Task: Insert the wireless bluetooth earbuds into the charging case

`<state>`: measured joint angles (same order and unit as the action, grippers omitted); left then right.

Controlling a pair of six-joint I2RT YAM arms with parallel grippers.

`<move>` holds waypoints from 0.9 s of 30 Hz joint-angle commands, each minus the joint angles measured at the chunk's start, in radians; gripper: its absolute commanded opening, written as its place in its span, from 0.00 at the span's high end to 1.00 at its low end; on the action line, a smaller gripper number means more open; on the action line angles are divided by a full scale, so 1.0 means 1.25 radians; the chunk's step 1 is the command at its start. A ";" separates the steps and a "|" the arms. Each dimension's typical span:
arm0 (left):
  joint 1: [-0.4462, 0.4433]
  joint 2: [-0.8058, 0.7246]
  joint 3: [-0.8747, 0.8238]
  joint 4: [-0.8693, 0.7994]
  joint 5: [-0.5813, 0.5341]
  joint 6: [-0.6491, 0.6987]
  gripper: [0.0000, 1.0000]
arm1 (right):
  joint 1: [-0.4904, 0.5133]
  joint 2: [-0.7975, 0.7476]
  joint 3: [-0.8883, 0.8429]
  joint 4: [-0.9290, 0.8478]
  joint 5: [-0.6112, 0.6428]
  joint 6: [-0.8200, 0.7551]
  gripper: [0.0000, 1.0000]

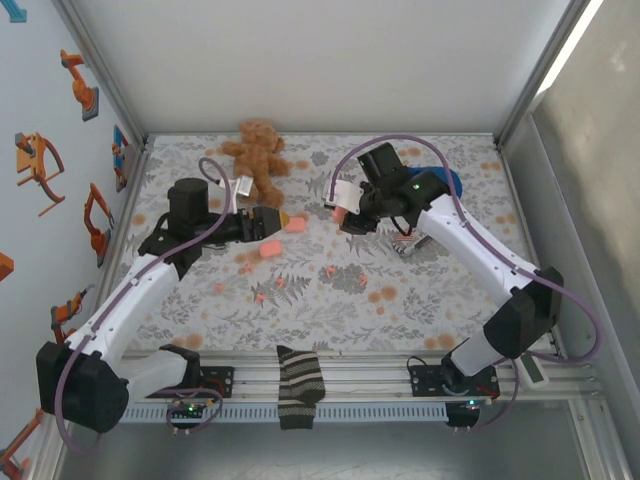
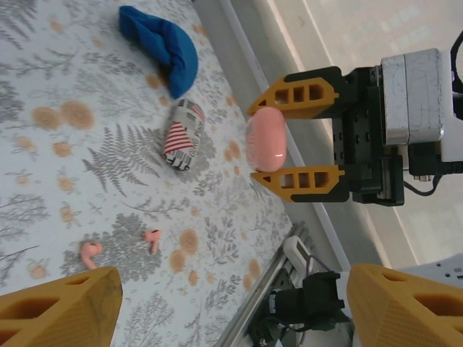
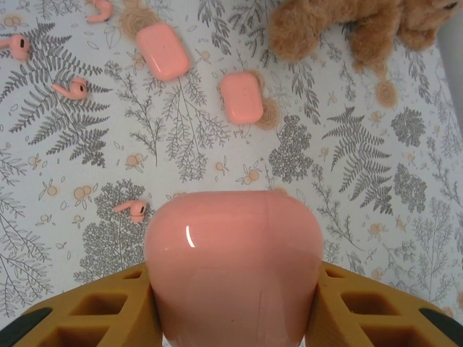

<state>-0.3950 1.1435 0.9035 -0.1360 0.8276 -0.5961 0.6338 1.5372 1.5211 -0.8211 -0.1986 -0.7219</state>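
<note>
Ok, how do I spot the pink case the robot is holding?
Find the teddy bear at the far edge of the table, then look right to the right arm's tool. The pink charging case sits pinched between its orange fingers. Two other pink cases lie loose on the table; only this one is held.

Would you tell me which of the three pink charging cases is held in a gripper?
The case clamped in the right gripper is the one. The other two cases lie free on the floral table, with nothing gripping them.

Floral tabletop (image 1: 330,290), white walled enclosure (image 1: 300,60)
</note>
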 commanded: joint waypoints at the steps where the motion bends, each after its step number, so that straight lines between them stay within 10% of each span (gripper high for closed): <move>1: -0.041 0.040 0.034 0.087 0.004 -0.040 0.20 | 0.011 -0.026 -0.005 0.018 -0.022 0.020 0.64; 27: -0.180 0.244 0.182 0.081 -0.031 0.017 0.34 | 0.041 -0.032 0.001 0.014 -0.029 0.035 0.64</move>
<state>-0.6163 1.4364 1.1065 -0.0601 0.7856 -0.5880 0.6720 1.5242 1.5208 -0.8028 -0.2028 -0.6895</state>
